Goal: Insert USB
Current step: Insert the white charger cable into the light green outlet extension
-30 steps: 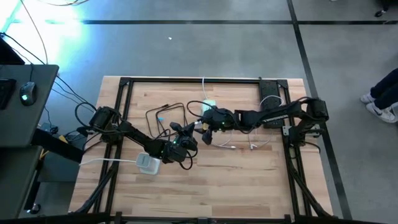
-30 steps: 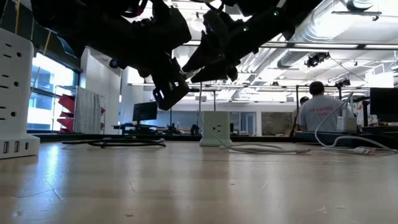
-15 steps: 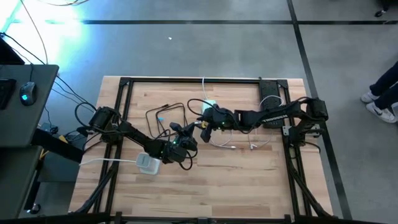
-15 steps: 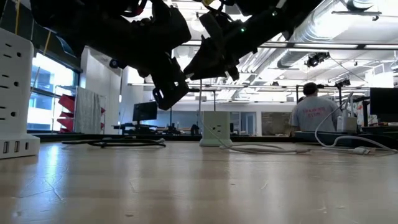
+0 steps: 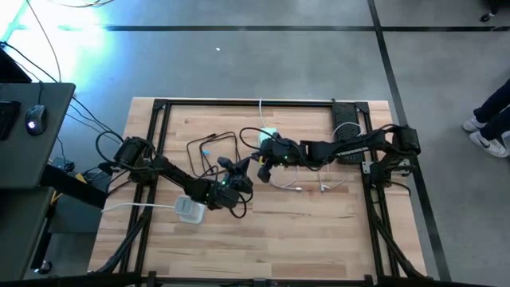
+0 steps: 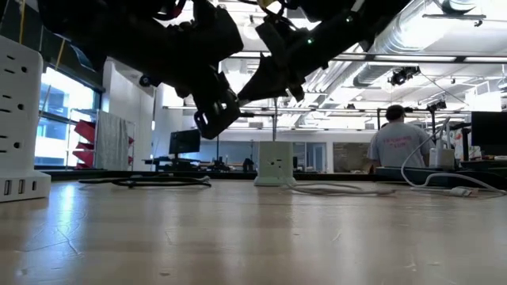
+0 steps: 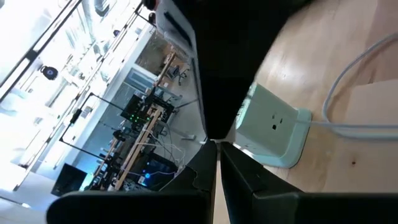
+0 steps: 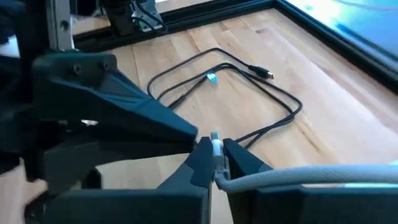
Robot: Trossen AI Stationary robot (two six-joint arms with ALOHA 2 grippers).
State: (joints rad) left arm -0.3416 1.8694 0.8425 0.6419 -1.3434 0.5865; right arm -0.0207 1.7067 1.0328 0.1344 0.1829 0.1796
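Pinching the silver USB plug (image 8: 215, 148) of a white cable, the right gripper (image 8: 213, 163) hovers near the white power cube (image 5: 268, 134), the left gripper (image 5: 237, 185) shut on the plug too.

White USB cable (image 8: 292, 175), silver plug (image 8: 216, 147) pinched in right tool (image 8: 214, 163) (above table), jaws closed.

The high view is evenly lit, with a blue-white glare (image 5: 76, 20) blooming on the floor at its upper left corner; shadows on the table (image 5: 319, 231) are soft and faint; in the low view the bright windows (image 6: 59, 103) and ceiling lights (image 6: 483, 59) behind turn the arms overhead into near-black silhouettes, and the nearest tabletop is blurred; the left wrist view is overexposed toward the windows; the right wrist view is soft, washed pale blue at one corner.
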